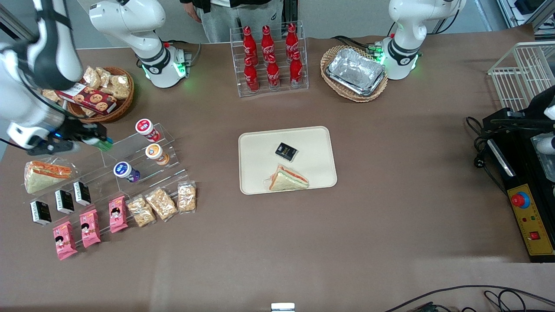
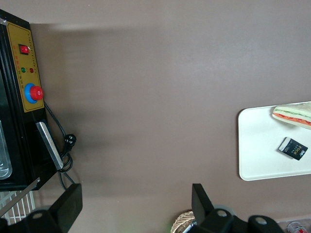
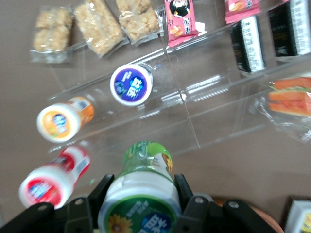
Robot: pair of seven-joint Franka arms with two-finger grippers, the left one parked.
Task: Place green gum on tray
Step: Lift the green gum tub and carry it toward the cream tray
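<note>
Holding the green gum point(image 3: 141, 194), a small green cylindrical canister with a white, green-ringed lid: the right arm's two-finger gripper point(image 1: 99, 141) is clamped on its body, one black finger on each side, seen clearly in the right wrist view point(image 3: 141, 191). Gripper plus canister point(image 1: 103, 143) hang above the clear acrylic stepped display rack point(image 1: 130, 158) near the table edge at the working arm's end.

On the rack: red-lidded canister point(image 1: 146, 129) on the upper step, orange canister point(image 1: 156, 154) on the next, purple canister point(image 1: 125, 171) on that same step. Same three show in the wrist view: red point(image 3: 51, 182), orange point(image 3: 63, 119), purple point(image 3: 131, 85).

Also on the rack: three small black packs point(image 1: 60, 203), three pink snack packets point(image 1: 89, 227), three clear bags of beige crackers point(image 1: 162, 203). A wrapped sandwich wedge point(image 1: 45, 175) lies on the rack's upper step toward the table edge. A brown wicker basket of snacks point(image 1: 106, 93) sits near the table corner at the working arm's base.

Mid-table: the cream-coloured rectangular tray point(image 1: 260, 147) with rounded corners, well apart from the gripper. On it a small black packet point(image 1: 286, 151) and a triangular sandwich point(image 1: 288, 179). The green canister is not on it.

Farther from the front camera than the tray: a clear rack of red cola bottles point(image 1: 269, 58); beside it, toward the parked arm's end, a wicker basket holding a crinkled silver foil pan point(image 1: 355, 71).
</note>
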